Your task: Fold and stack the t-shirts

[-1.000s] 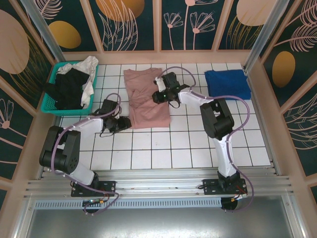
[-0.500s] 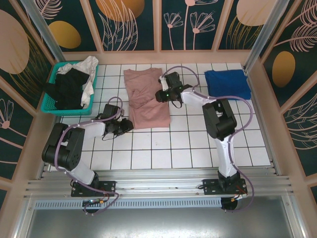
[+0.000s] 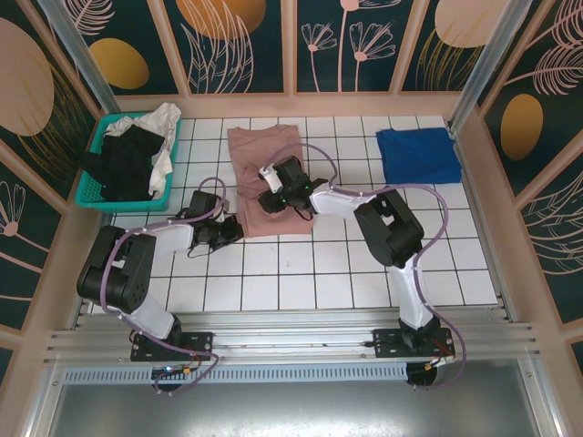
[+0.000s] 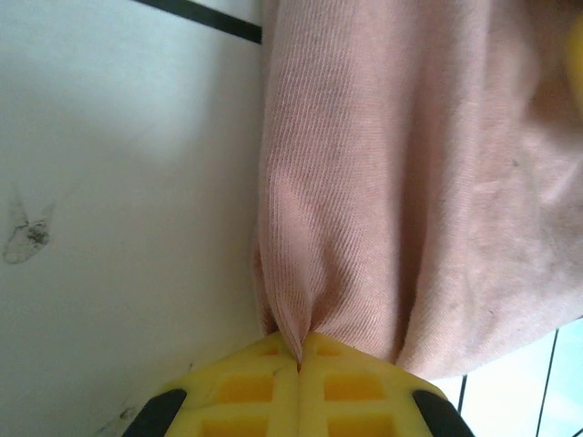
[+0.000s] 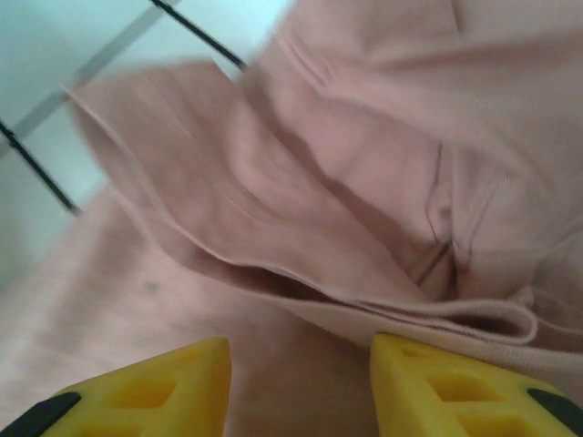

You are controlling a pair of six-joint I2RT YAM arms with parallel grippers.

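One white tiled worktop carries everything. The dusty-pink t-shirt lies at upper centre of the top view. Its long axis runs from the top of the frame downward, leaning a little right at the bottom, and it is rumpled across the middle. A teal basket holding black and white tees sits at upper left, well apart from it. A folded royal-blue t-shirt rests at upper right.

The right end effector hangs over the pink tee's middle. Its wrist view shows the yellow fingers spread, with loose layered folds just ahead and nothing between them. The left end effector sits at the tee's lower-left corner, fingers pressed together on a pinch of the pink cloth's edge, as its wrist view shows.

As I judge it, the coming fold turns on that bottom edge. The cloth stretches from the left end effector toward the top of the frame, so the left arm has the near end. The right arm would need the matching edge across the short axis.
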